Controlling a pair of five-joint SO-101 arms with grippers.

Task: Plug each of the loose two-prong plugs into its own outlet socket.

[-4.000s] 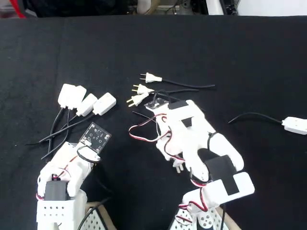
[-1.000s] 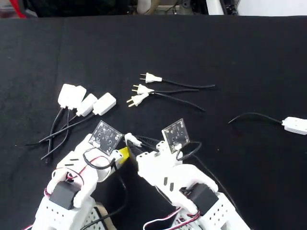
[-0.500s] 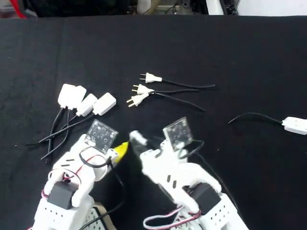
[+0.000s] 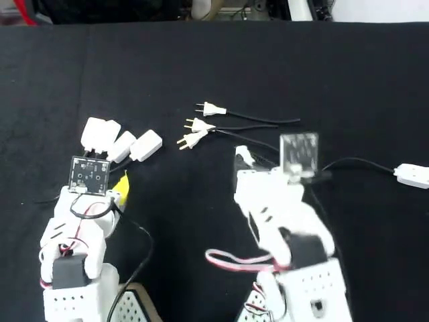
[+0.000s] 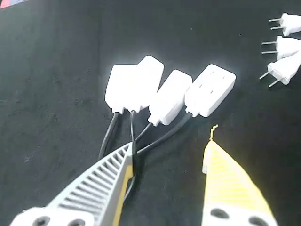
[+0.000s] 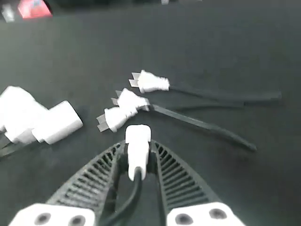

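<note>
Three loose white two-prong plugs (image 4: 199, 125) lie with their black cords in mid-table, also seen in the right wrist view (image 6: 130, 100). My right gripper (image 4: 242, 159) (image 6: 138, 150) is just short of them, shut on a fourth white plug (image 6: 138, 135) whose cord trails back between the fingers. A cluster of white outlet sockets (image 4: 120, 144) (image 5: 169, 96) lies at the left. My left gripper (image 5: 170, 141) (image 4: 117, 182) stands open just short of that cluster, its grey finger over their black cords and nothing between its fingers.
Another white socket (image 4: 411, 174) with a curved black cord lies at the far right edge. The sockets' cords (image 4: 80, 184) run back under my left arm. The tabletop is black cloth (image 4: 214, 60), bare at the back.
My right gripper, holding the plug, has swung right and forward toward the three loose plugs. My left gripper has swung left to the socket cluster.
</note>
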